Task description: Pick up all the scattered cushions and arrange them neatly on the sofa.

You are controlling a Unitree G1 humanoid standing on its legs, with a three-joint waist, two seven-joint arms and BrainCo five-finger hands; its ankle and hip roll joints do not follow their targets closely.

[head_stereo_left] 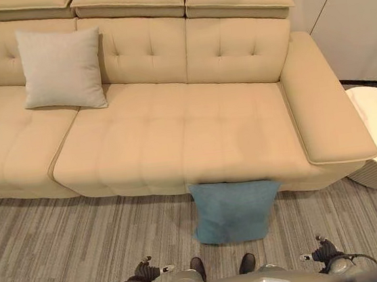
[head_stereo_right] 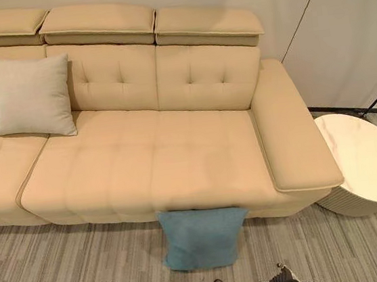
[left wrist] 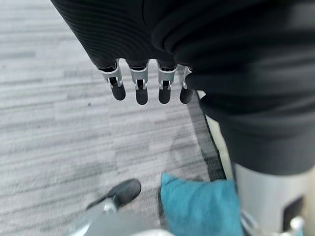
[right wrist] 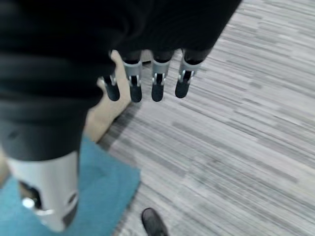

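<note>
Silver fingers of left hand and right hand hung straight, empty. Teal cushion leaned on floor against sofa front; likely soft, light, grab top corners. Grey cushion already on seat.

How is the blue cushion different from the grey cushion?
The blue cushion is teal blue; the grey cushion is pale grey. The blue cushion is on the floor, against the front of the sofa; the grey cushion stands on the seat, leaning on the backrest. Both are square and no hand holds either.
</note>
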